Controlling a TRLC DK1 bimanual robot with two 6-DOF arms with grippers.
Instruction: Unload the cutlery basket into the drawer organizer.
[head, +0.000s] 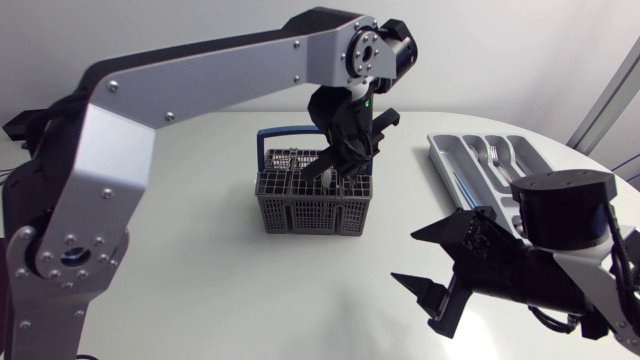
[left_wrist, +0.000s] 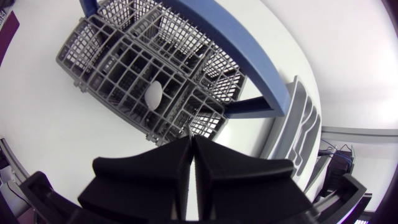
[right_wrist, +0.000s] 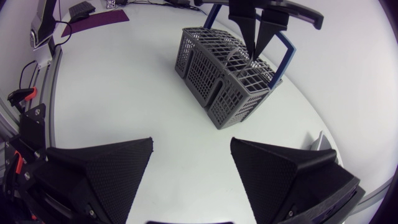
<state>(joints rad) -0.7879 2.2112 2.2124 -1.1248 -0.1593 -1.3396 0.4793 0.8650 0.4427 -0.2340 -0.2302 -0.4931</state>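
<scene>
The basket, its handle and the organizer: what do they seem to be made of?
Basket: probably grey plastic, matte; a moulded lattice of thin ribs. Handle: likely blue plastic, smooth with a slight sheen. Organizer: seemingly light grey plastic; smooth moulded dividers and rounded rim.

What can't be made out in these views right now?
Left wrist view: whether the shut jaws of the left gripper hold anything; only a thin sliver shows at their tips.
Head view: contents of the cutlery basket, hidden by that gripper and the grid walls.
Head view: near end of the drawer organizer, behind the right arm.
</scene>
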